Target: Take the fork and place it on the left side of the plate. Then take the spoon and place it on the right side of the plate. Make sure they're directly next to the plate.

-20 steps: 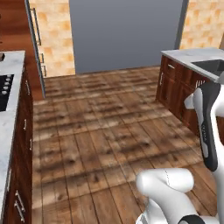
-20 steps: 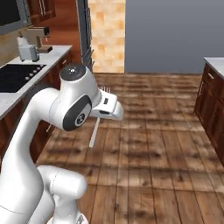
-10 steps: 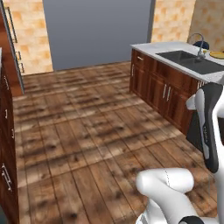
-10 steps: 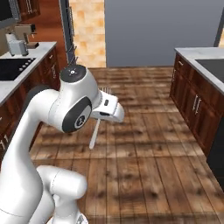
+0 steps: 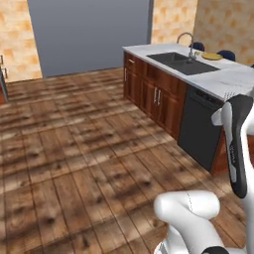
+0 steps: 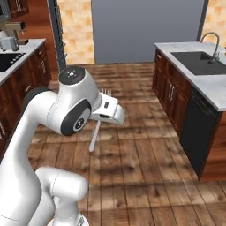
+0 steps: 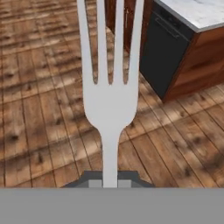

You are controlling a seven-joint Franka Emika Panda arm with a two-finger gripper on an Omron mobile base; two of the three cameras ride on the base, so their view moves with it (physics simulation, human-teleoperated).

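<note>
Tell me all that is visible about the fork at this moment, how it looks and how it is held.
The fork is slim, flat and pale silver-grey, like metal, with four straight tines, a rounded shoulder and a thin straight handle. The gripper is shut on the neck of the fork, so the tines point away from the hand. It is carried in the air above the wooden floor, touching nothing else. In the right base view the handle hangs down below the hand.

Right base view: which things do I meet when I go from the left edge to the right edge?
Stove → robot arm → fork → dishwasher → sink.
</note>
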